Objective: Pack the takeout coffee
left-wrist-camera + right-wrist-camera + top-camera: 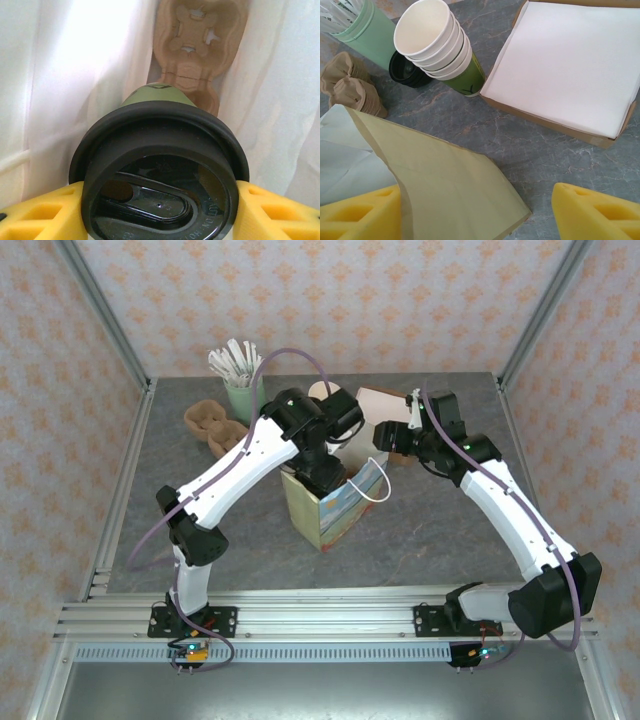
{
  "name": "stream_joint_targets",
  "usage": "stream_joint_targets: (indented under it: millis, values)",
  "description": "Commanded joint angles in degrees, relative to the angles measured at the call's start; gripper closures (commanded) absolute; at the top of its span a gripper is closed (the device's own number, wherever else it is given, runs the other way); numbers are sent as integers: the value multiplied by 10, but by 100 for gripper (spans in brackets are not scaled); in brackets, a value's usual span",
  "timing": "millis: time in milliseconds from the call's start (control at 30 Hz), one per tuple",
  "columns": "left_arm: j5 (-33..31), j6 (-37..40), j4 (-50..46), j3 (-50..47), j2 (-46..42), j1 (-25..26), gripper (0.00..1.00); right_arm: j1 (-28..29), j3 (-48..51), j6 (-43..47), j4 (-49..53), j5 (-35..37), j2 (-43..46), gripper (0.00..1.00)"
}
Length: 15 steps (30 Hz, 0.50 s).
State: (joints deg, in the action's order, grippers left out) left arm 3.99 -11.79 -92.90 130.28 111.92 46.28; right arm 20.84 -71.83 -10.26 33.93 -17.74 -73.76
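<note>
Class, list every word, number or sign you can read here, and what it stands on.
"UTION HO", as it seems: raised letters on the lid of the takeout coffee, partly legible; the rest is unreadable.
Black mark on the green cup under the stack: a sign, no legible letters.
Green print on the white sticks: too blurred to read.

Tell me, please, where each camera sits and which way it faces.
Top external: above and behind, facing down on the table; left arm, right arm show.
Left wrist: faces down inside the bag at the takeout coffee in the left gripper.
Right wrist: faces down past the bag to the cup stack and flat box; open right gripper shows.
Shared by top and right wrist: the tumbler.
</note>
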Motion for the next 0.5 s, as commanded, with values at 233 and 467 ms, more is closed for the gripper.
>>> stream_joint_targets:
  millis: [233, 467]
  values:
    - [5, 22, -87, -13, 13, 0, 68, -3, 11, 4, -4, -1, -8, 26]
    - [14, 24, -84, -9, 27, 2, 69, -3, 11, 3, -5, -6, -11, 27]
